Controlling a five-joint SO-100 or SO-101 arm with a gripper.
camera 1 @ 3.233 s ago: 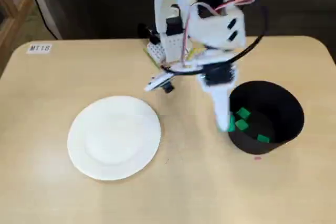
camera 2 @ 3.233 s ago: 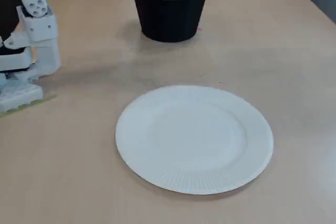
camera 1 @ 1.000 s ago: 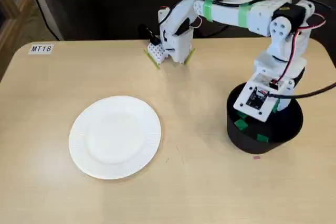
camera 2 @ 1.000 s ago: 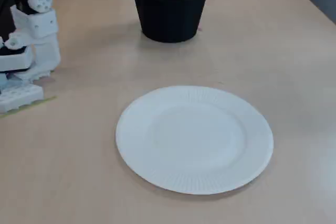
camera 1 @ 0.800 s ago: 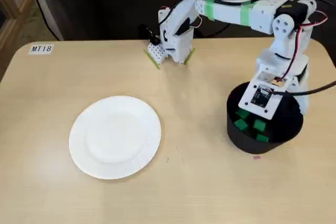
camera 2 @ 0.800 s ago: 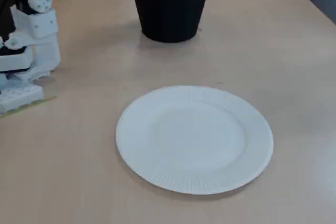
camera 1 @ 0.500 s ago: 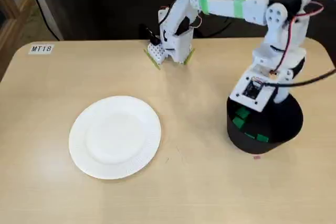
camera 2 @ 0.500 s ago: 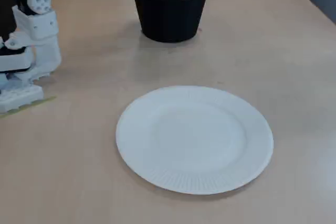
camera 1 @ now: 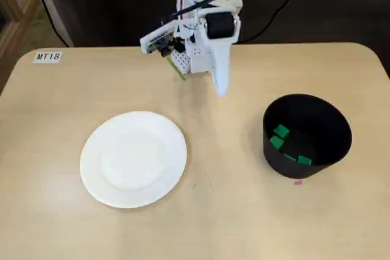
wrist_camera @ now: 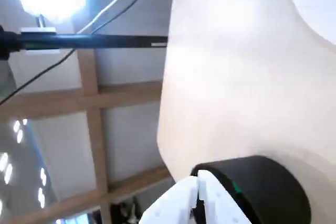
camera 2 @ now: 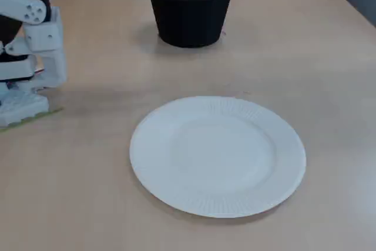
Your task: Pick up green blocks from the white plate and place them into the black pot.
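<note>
end effector (camera 1: 221, 89): fingers together | empty | green blocks (camera 1: 277, 142) in black pot (camera 1: 272, 159)

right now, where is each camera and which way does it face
A fixed view: high, facing the arm, looking down on table and pot.
A fixed view: low at table edge, looking across plate to pot; arm base at left.
Wrist view: on the arm, tilted; jaws at bottom, pot behind.
All share the pot.
</note>
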